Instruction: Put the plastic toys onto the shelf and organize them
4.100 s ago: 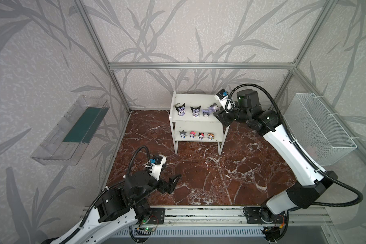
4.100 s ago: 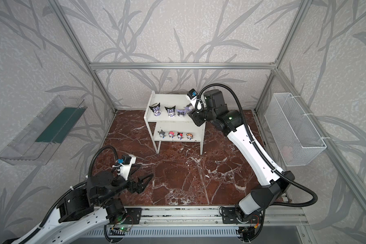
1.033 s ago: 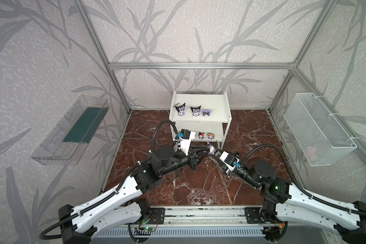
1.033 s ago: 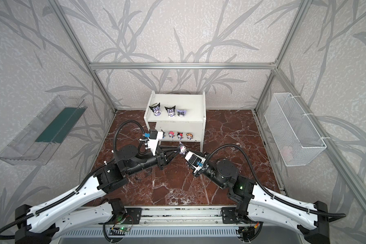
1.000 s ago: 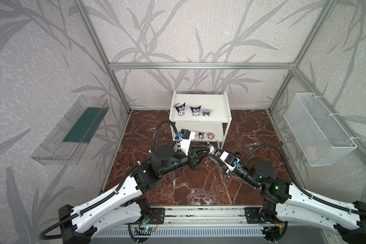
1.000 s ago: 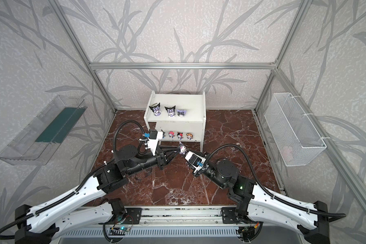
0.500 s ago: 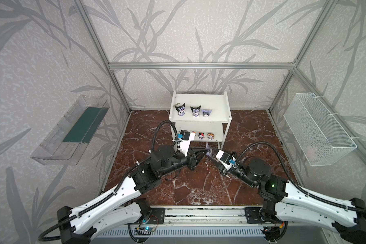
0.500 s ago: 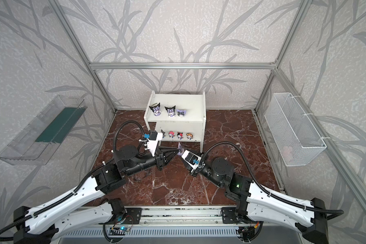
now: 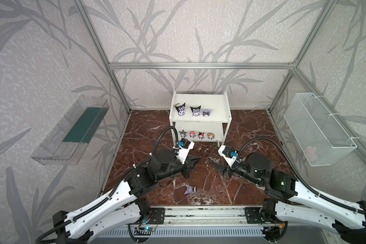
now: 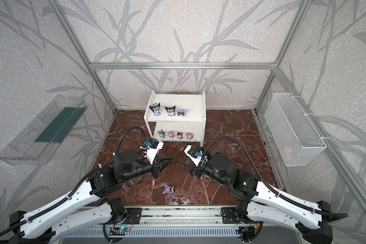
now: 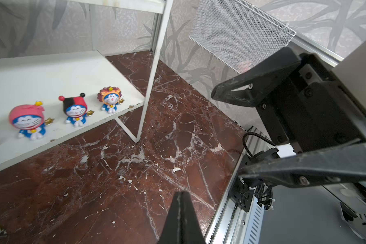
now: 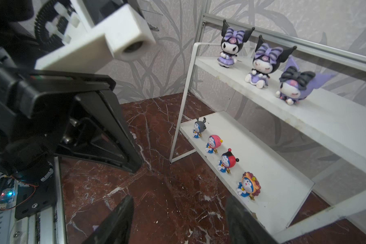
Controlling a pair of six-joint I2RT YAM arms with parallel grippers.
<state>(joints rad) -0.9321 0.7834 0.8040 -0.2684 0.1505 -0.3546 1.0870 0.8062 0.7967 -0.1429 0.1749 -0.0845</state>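
Left gripper [image 11: 179,195] pinched shut on nothing, right gripper [image 12: 179,198] spread and empty, a lavender figurine [image 9: 189,189] lies toppled on the floor, off the shelf [image 9: 200,123], likely light, hard and slick, best pinched across its big head.

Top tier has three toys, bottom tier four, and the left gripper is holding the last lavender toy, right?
No. The lavender toy lies on the floor, as both top views show; the left gripper is shut and empty. The shelf counts, three on top and four below, are right.
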